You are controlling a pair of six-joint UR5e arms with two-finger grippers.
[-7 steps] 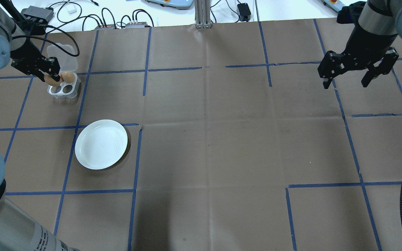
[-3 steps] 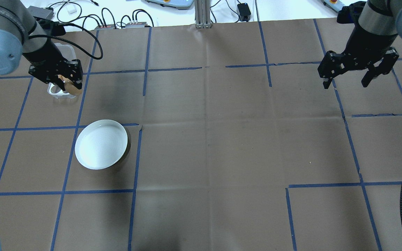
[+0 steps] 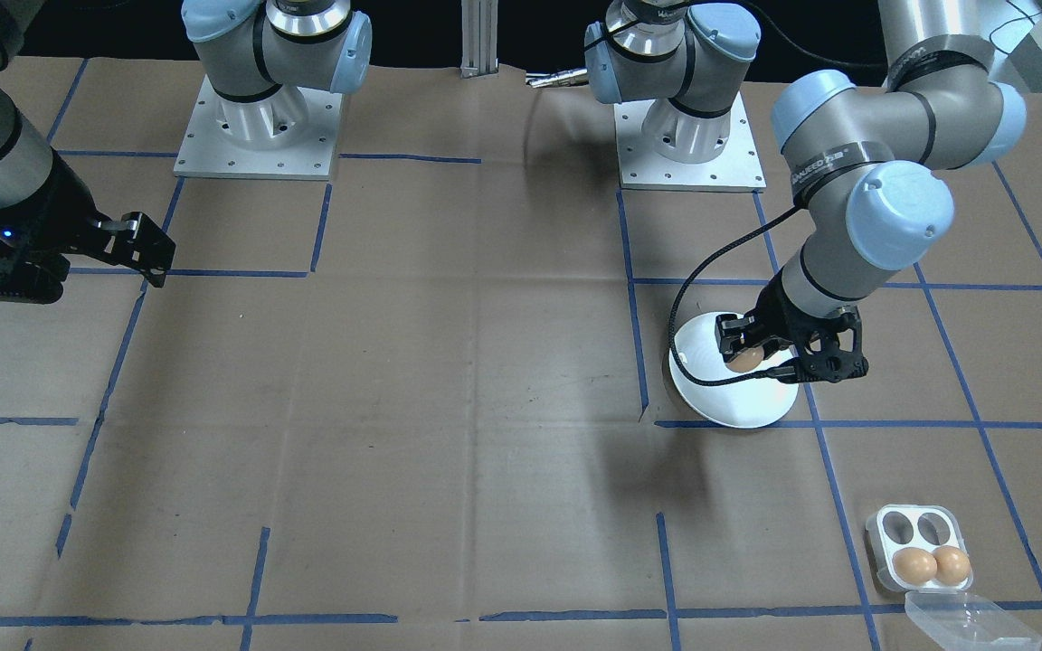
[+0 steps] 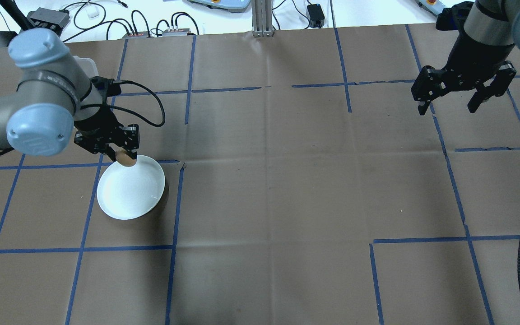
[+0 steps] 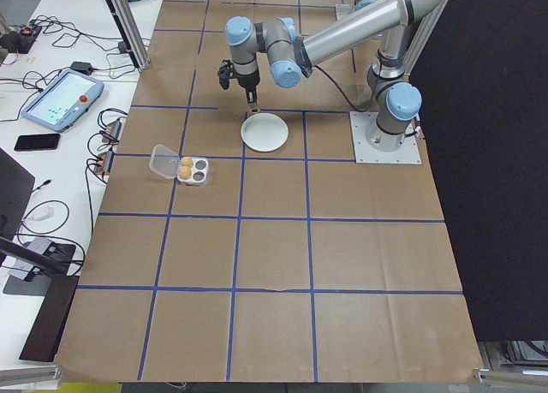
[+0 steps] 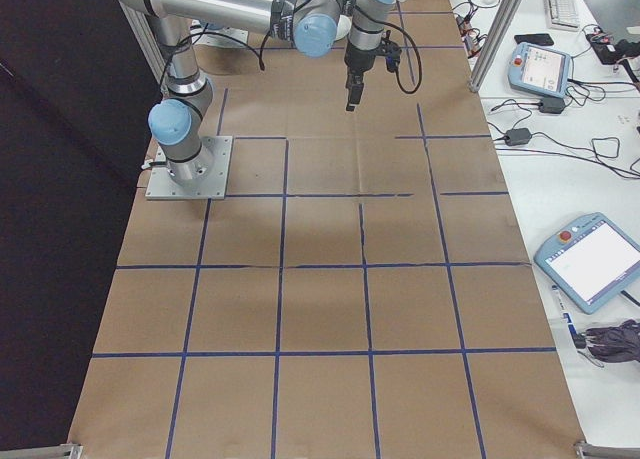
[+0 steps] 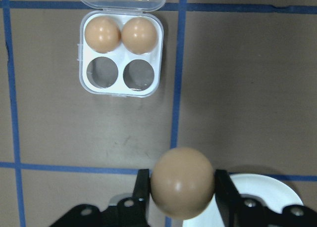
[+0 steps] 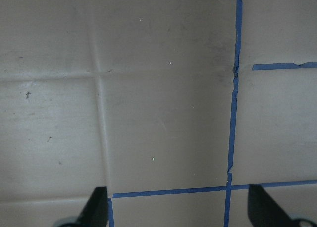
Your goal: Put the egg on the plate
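Over the far rim of the plate (image 4: 130,189) we've got the egg (image 4: 126,158) pinched in our left gripper (image 4: 123,155), off the surface. Further out, the clear egg tray (image 3: 917,548) holds two more eggs. Our right gripper (image 4: 450,108) hangs spread wide over bare brown table (image 4: 287,180), well apart.
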